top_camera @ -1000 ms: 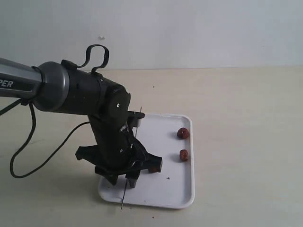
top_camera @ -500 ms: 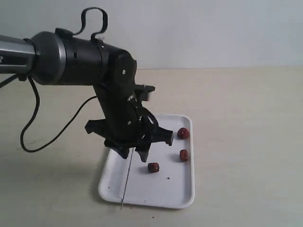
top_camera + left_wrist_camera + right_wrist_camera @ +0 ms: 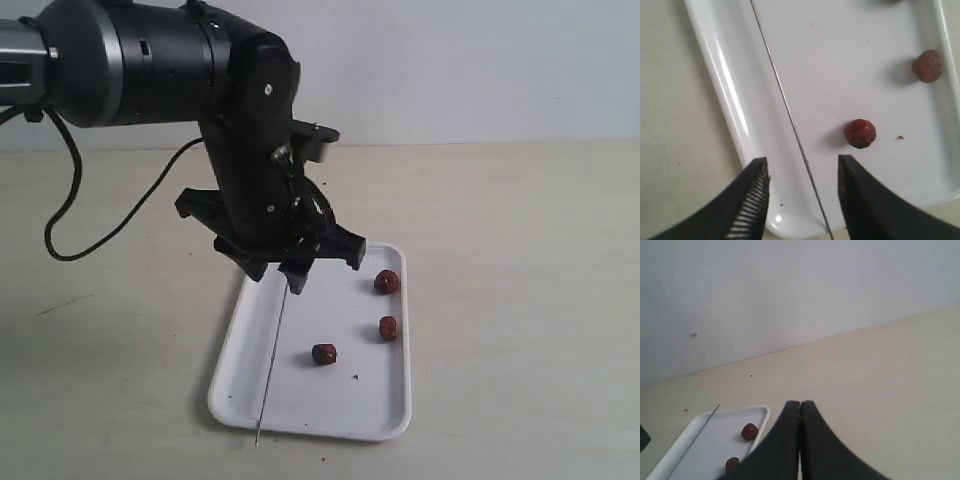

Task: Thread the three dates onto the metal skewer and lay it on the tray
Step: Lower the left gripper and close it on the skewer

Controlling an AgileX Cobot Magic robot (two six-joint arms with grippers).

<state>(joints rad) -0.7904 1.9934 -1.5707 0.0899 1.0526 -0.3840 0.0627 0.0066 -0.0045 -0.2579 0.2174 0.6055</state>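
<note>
The white tray [image 3: 383,400] lies on the table with the metal skewer [image 3: 271,368] flat along its left side, one tip poking past the near rim. Three dates lie loose on the tray: one near the middle [image 3: 324,354], two toward the right rim [image 3: 388,328] [image 3: 387,282]. No date is on the skewer. My left gripper [image 3: 276,277] hangs open above the tray's far left part, holding nothing. The left wrist view shows the skewer [image 3: 790,117] running under the gap of the gripper [image 3: 801,161], a date [image 3: 860,133] beside it. My right gripper [image 3: 800,404] is shut and empty, away from the tray [image 3: 762,412].
The tray rests on a beige tabletop [image 3: 520,250] against a pale wall. A black cable [image 3: 70,210] loops from the left arm over the table on the left. A few dark specks lie on the tray [image 3: 720,60] and table.
My left arm has risen and moved toward the far end of the tray, gripper still open. The skewer and dates lie where they were; the middle date has come into sight.
</note>
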